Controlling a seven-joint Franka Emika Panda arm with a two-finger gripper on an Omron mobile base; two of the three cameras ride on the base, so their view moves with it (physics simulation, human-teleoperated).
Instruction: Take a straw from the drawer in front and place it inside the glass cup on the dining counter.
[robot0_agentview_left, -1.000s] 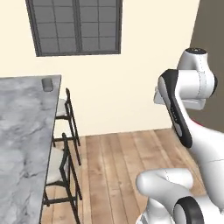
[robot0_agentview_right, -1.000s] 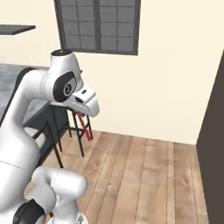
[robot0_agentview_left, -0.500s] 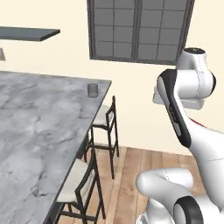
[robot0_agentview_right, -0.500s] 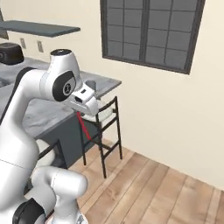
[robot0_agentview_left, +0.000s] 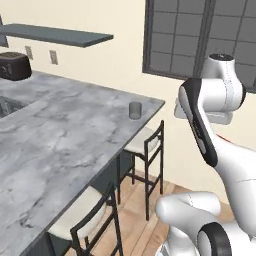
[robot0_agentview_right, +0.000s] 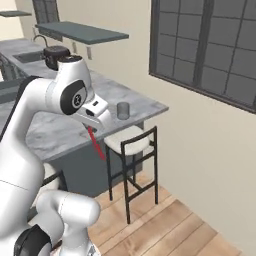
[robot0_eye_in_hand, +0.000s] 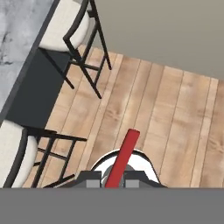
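Note:
My gripper (robot0_agentview_right: 92, 129) is shut on the red straw (robot0_agentview_right: 97, 144), which hangs slanting down from it beside the dining counter's end. In the hand view the straw (robot0_eye_in_hand: 123, 155) sticks out between the fingers of the gripper (robot0_eye_in_hand: 113, 181) over the wooden floor. The glass cup (robot0_agentview_left: 134, 110) stands upright near the far corner of the marble dining counter (robot0_agentview_left: 60, 140). From the right, the glass cup (robot0_agentview_right: 123, 110) sits on the dining counter (robot0_agentview_right: 52, 131) just beyond my hand. The drawer is out of view.
Black stools with cream seats (robot0_agentview_left: 144, 142) (robot0_agentview_right: 129, 142) (robot0_eye_in_hand: 64, 24) line the counter's edge. A dark toaster (robot0_agentview_left: 13, 66) stands at the counter's far side, under a grey shelf (robot0_agentview_left: 60, 35). A dark window (robot0_agentview_right: 205, 50) is in the cream wall. Wooden floor (robot0_eye_in_hand: 170, 109) lies below.
The whole picture has shifted as the base turned: the counter, cup and stools have come further into view. The gripper stays shut on the straw.

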